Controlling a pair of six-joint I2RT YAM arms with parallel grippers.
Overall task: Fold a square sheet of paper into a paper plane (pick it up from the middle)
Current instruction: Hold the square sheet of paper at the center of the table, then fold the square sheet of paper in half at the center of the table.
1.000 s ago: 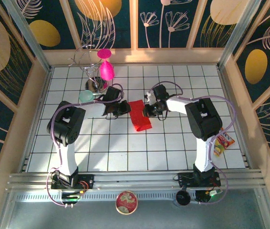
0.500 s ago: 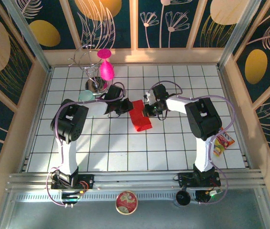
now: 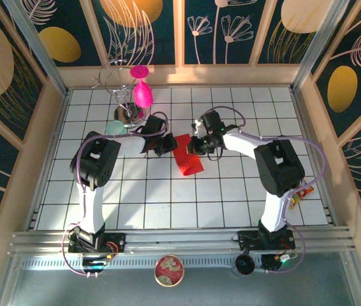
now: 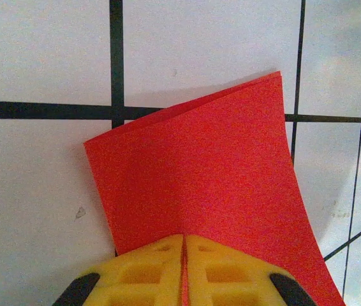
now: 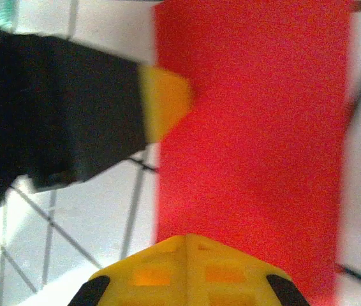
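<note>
The square sheet of paper (image 3: 187, 157) lies near the middle of the white gridded counter (image 3: 219, 197), folded over on itself into a bright red strip that runs from between the two pincers toward the near side, slightly slanted. In the left wrist view the paper (image 4: 212, 178) shows two layers along its far edge, the upper one lifted a little off the counter, and it crosses a black grid line. The left pincer (image 3: 166, 145) sits at the strip's left edge; seen from its own camera, its yellow fingers (image 4: 231, 274) are slightly apart with a thin red line in the gap between them; whether the left pincer (image 4: 184, 271) is pinching the paper's edge cannot be told. The right pincer (image 3: 194, 145) sits at the strip's right edge, facing the left one across the paper. From its own camera the right pincer (image 5: 187, 271) has its yellow fingers pressed together at the near edge of the red sheet (image 5: 250, 127); whether any paper is caught between them cannot be told. That view also catches a yellow fingertip and the black body of the left pincer (image 5: 164, 102) touching the sheet's opposite side. Behind the left arm stands a wire rack (image 3: 120, 86) on a shiny round base, with a magenta goblet (image 3: 143, 94) on it.
</note>
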